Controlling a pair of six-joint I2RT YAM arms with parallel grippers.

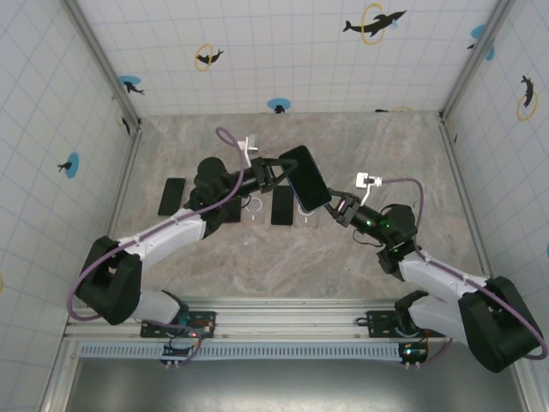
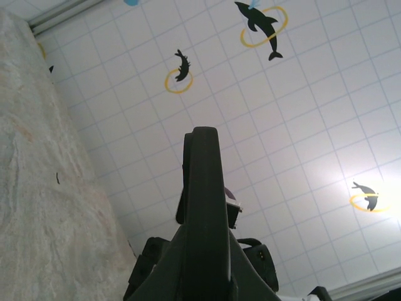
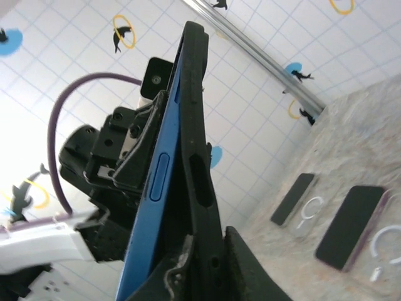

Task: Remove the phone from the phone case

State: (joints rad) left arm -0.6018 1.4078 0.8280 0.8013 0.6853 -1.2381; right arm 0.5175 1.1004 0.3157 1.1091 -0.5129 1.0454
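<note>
Blue phone (image 3: 153, 207) and black case (image 3: 195, 125) were held aloft between two grippers, not yet parted.
The pair was kept above the middle of the table (image 1: 257, 266): the left gripper (image 1: 276, 174) was clamped on the phone's long side, and the right gripper (image 1: 337, 204) was pinched onto the end of the case. In the right wrist view the case seemed peeled from one edge, the side button bared, so the job was judged begun, with the pulling-free left to do. Counted: one phone in one case in the air; two spare phones (image 1: 171, 196) laid flat on the table, a third dark shape half hidden under the left arm; two clear covers (image 3: 307, 213) beside them.
</note>
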